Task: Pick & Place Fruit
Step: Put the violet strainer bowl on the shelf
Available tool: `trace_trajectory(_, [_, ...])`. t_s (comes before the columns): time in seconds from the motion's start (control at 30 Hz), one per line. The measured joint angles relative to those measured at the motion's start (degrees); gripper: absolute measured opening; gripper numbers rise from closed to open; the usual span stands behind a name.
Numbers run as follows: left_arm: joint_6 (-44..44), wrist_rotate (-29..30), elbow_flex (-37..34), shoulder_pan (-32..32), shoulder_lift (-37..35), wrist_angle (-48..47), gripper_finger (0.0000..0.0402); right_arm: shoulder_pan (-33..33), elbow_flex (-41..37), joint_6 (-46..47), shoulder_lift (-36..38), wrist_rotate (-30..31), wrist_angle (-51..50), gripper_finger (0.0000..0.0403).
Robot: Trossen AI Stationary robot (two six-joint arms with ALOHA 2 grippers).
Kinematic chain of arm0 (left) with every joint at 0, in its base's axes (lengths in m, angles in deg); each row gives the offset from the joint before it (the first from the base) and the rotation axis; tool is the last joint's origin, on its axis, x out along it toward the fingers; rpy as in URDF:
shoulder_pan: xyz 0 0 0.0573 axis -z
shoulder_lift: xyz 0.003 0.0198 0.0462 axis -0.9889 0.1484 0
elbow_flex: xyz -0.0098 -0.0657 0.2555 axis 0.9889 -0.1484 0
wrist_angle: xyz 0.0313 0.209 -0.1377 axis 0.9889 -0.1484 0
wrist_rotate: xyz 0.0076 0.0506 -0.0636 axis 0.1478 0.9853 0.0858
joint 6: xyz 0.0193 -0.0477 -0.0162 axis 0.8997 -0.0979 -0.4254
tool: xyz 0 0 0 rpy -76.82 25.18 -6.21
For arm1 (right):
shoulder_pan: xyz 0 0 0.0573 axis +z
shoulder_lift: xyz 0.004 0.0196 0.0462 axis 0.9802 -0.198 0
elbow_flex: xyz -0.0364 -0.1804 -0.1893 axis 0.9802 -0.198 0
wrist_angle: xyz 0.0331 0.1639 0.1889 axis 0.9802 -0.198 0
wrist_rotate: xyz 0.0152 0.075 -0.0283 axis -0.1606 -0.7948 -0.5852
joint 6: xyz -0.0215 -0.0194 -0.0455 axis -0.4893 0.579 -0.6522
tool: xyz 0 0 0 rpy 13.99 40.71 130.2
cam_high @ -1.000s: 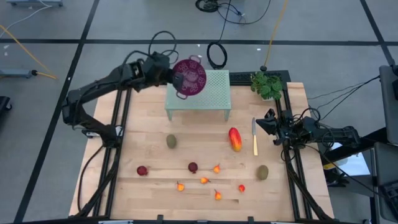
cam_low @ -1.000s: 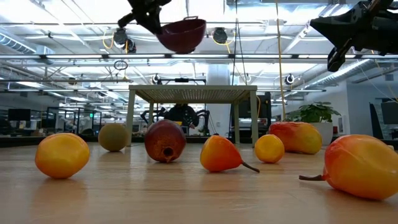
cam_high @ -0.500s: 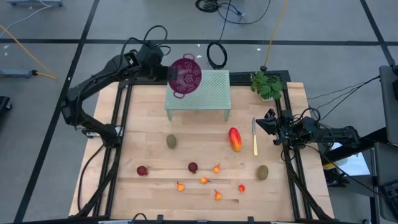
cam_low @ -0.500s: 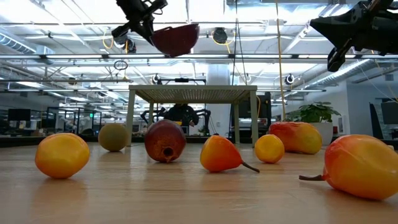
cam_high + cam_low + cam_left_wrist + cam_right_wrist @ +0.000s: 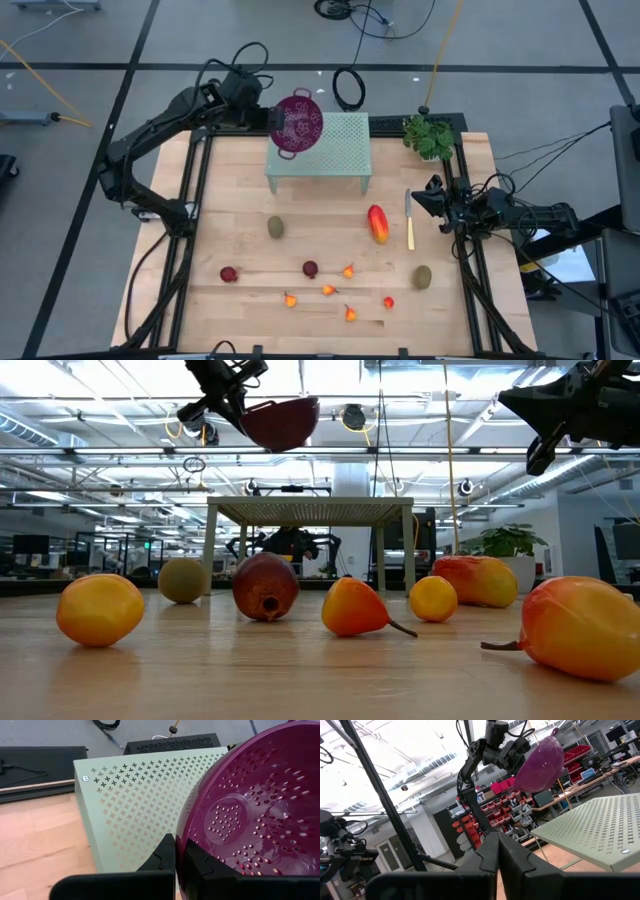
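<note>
My left gripper [image 5: 271, 117] holds the purple perforated bowl [image 5: 298, 124] in the air above the left end of the green perforated stand [image 5: 335, 150]. The low view shows the bowl [image 5: 284, 420] tilted, well above the stand top. The fruit lie on the wooden table: a red-orange oblong [image 5: 377, 223], two brown-green ovals [image 5: 275, 228] [image 5: 423, 276], two dark red balls [image 5: 229, 273] [image 5: 310, 268] and several tiny orange ones around [image 5: 328, 290]. My right gripper [image 5: 432, 197] hovers shut near the table's right edge, beside the knife. My left gripper pinches the bowl's rim [image 5: 180, 832] with one finger [image 5: 166, 856] outside the wall and the other [image 5: 202, 865] inside the hollow. The fingers come from the table's left side. The bowl is lifted clear and tilted, its hollow turned partly toward the gripper.
A yellow-handled knife [image 5: 409, 221] lies right of the red-orange oblong. A small green plant [image 5: 430, 136] stands at the far right corner. Black frame rails run along both table sides. Open wood lies between the stand and the fruit rows.
My left gripper has drawn back a little toward the table's far left and turned, so the bowl has shifted slightly left over the stand and tipped from nearly level to tilted. It has kept its hold. In the last half second it has barely moved.
</note>
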Motion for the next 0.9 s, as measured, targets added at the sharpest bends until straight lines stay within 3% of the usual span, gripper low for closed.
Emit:
trace_trajectory(0.27, [-0.7, -0.4, 3.0, 0.1, 1.1, -2.0, 0.0, 0.0, 0.0, 0.0, 0.0, 0.0, 0.0, 0.0004])
trace_trajectory(0.7, [2.1, 3.1, 19.4, 0.7, 13.2, -19.4, 0.0, 0.0, 0.0, 0.2, 0.0, 0.0, 0.0, 0.0004])
trace_trajectory(0.9, [2.3, 1.2, 22.5, 0.6, 16.9, -24.2, 0.0, 0.0, 0.0, 0.2, 0.0, 0.0, 0.0, 0.0004])
